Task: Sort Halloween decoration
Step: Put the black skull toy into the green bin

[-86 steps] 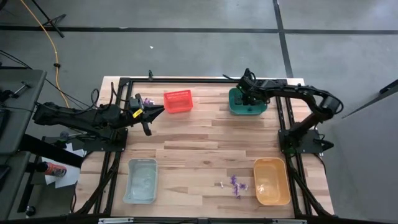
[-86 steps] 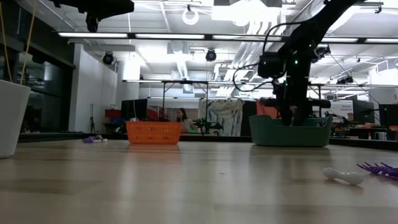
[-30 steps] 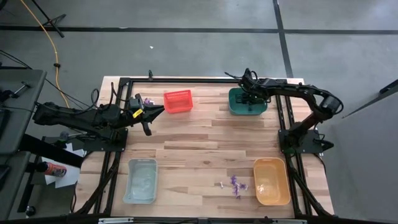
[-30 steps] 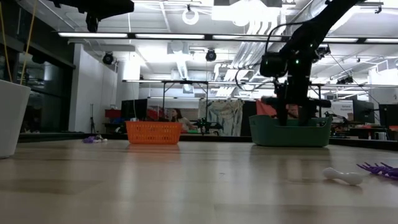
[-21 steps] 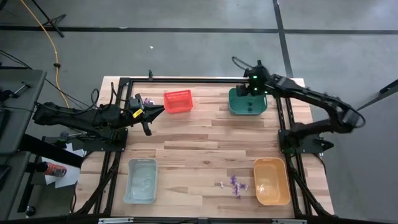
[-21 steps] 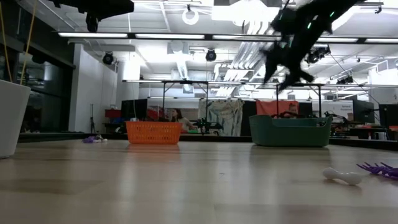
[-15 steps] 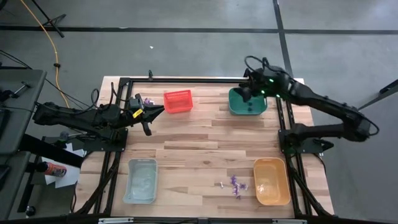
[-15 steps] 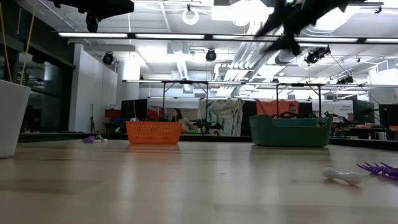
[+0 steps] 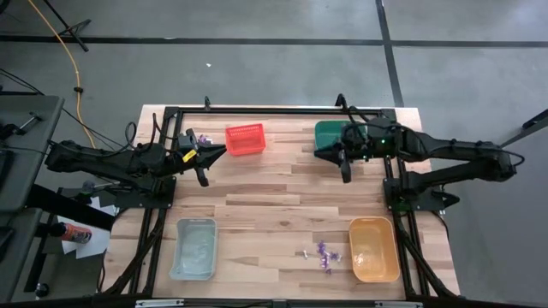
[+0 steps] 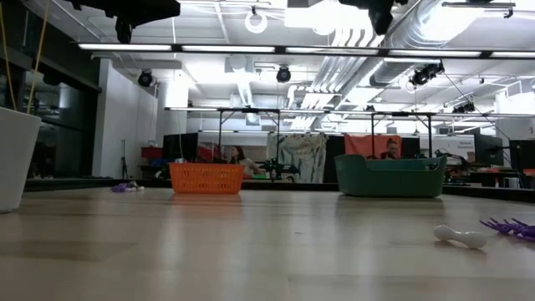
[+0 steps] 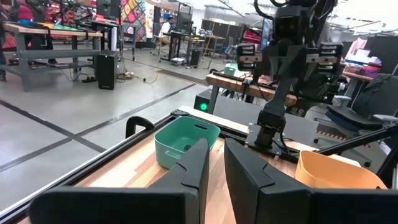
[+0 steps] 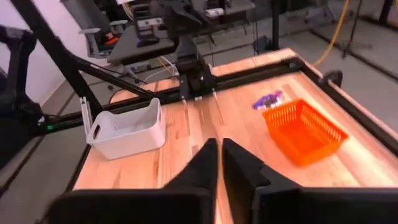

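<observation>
My right pincer, closed and empty beside the green bin, would not touch the purple trinkets if lowered unopened.

Wood table: four bins, purple trinkets.

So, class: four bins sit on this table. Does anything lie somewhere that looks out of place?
Yes. A small purple spiky trinket lies at the table's far edge, left of the red mesh basket, apart from the purple cluster loose on the wood beside the orange plastic bin. Neither is in any bin.
</observation>
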Action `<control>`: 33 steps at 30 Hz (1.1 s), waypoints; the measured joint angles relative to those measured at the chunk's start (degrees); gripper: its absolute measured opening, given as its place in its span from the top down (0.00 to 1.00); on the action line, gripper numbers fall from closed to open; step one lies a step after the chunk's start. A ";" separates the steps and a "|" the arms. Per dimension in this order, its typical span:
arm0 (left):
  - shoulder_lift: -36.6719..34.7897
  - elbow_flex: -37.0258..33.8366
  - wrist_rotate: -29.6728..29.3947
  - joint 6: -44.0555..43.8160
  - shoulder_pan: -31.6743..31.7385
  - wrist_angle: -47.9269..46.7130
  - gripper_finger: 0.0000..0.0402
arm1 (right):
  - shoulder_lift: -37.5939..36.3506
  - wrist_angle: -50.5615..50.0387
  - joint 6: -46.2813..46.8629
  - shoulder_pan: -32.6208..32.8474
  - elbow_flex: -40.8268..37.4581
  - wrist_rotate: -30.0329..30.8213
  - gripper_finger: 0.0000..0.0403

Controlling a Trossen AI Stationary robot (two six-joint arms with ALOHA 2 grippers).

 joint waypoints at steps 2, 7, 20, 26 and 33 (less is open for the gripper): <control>0.00 0.00 0.00 0.02 0.00 0.00 0.90 | 0.68 1.74 -1.05 0.30 0.00 0.00 0.95; 0.00 0.00 0.00 0.02 0.00 0.00 0.90 | 1.35 5.10 -4.11 0.20 0.00 -0.85 0.99; -0.02 0.00 0.00 0.04 0.00 -0.18 0.90 | 1.35 4.46 -10.34 0.17 0.00 -5.95 0.99; 0.00 0.00 0.00 0.03 0.00 -0.17 0.90 | 1.35 3.85 -9.78 0.17 0.00 -5.47 0.99; 0.00 0.00 -0.02 0.05 0.00 -0.31 0.90 | 1.35 0.90 -6.70 0.17 0.00 -5.43 0.99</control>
